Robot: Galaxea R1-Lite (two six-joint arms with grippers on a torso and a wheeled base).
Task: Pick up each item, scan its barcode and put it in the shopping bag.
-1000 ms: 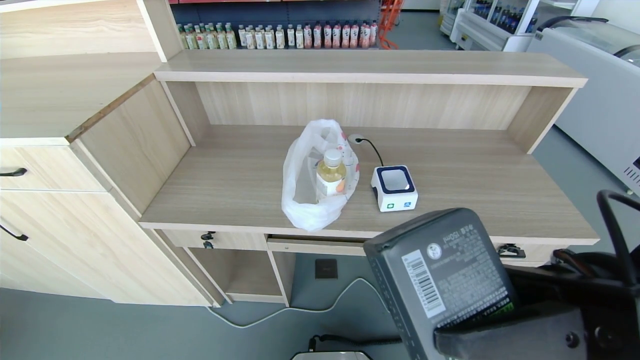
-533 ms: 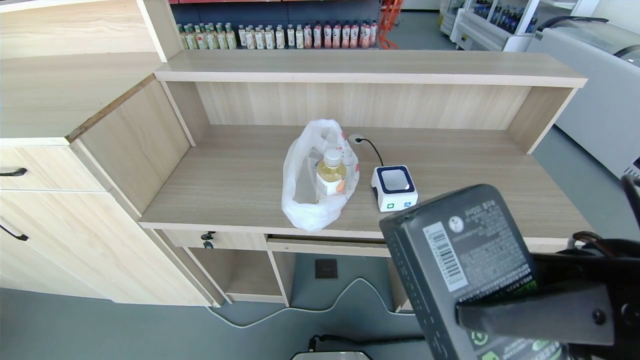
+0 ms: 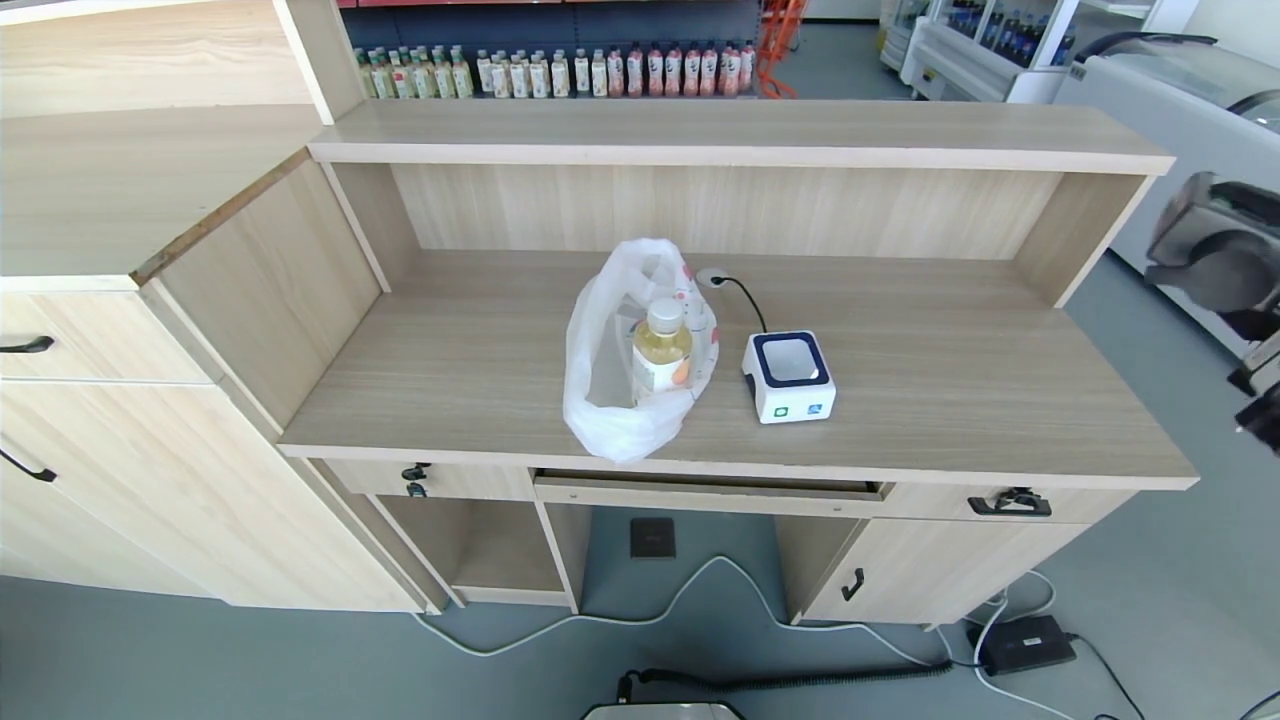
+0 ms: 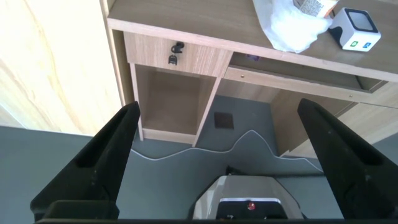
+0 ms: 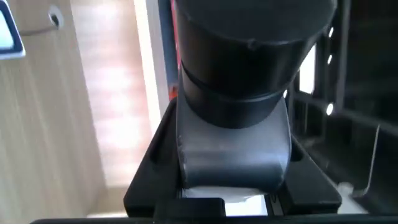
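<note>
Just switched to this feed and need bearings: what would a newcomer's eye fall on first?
The white shopping bag on the counter, a bottle of yellowish drink standing inside, and the white scanner just right of it. Beyond the counter's right end, the right gripper holds a dark grey container.

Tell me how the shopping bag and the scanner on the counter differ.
The shopping bag is soft, crumpled, translucent plastic; the scanner is a rigid little box. The shopping bag stands open with a bottle inside; the scanner holds nothing and has a cable running from it. The shopping bag looks the larger and taller of the two. Both are mostly white and sit side by side on the counter.
</note>
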